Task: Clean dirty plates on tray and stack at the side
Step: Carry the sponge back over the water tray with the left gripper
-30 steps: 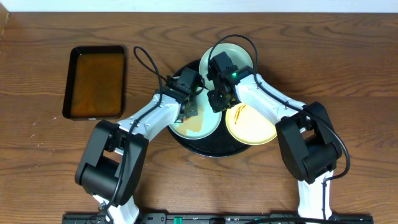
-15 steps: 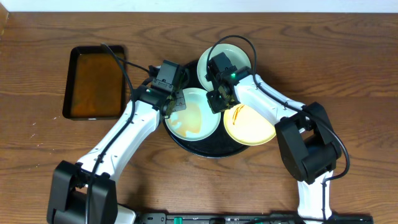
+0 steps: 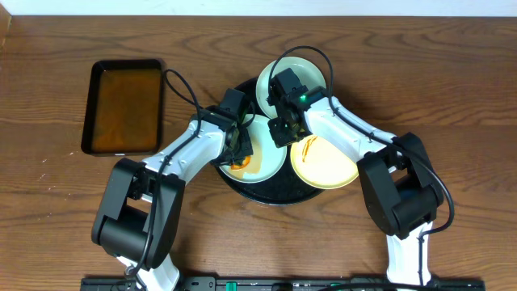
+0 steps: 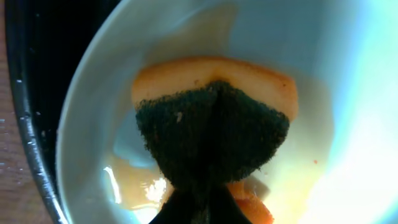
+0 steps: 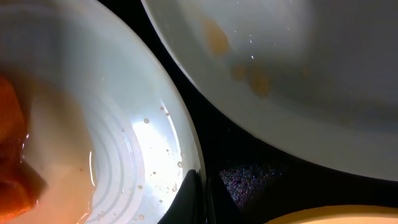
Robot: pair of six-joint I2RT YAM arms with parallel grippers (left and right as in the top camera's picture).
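tray: large round black tray point(image 3: 271, 196) with raised rim, mid-table on brown wooden table point(image 3: 65, 202)
plates: three small round plates, all on the tray, lying side by side
plate A: pale blue-green plate point(image 3: 271, 159), left-near part of tray; wet orange-tan film on its surface point(image 4: 348, 81)
plate B: second pale blue-green plate point(image 3: 313, 77), far side of tray, partly hidden under right arm; a few faint orange spots show in right wrist view point(image 5: 280, 74)
plate C: pale yellow plate point(image 3: 327, 166), right-near part of tray, orange streaks at its far-left edge
left gripper point(image 3: 239, 152): over plate A, jaws narrow, pinched on a sponge
sponge: orange sponge with dark green scouring face point(image 4: 211, 127), squeezed at the near end, pressed down inside plate A; orange body shows beyond the green face
right gripper point(image 5: 198, 196): jaws closed, pinched on the rim of plate A; tips low at the right rim of plate A, over the bare strip of tray between plates A and B
right arm: reaches in from the right-near side, crossing over plate B's near edge
side item: small rectangular black tray point(image 3: 86, 109) of brown liquid, far left on the table, well apart from the round tray
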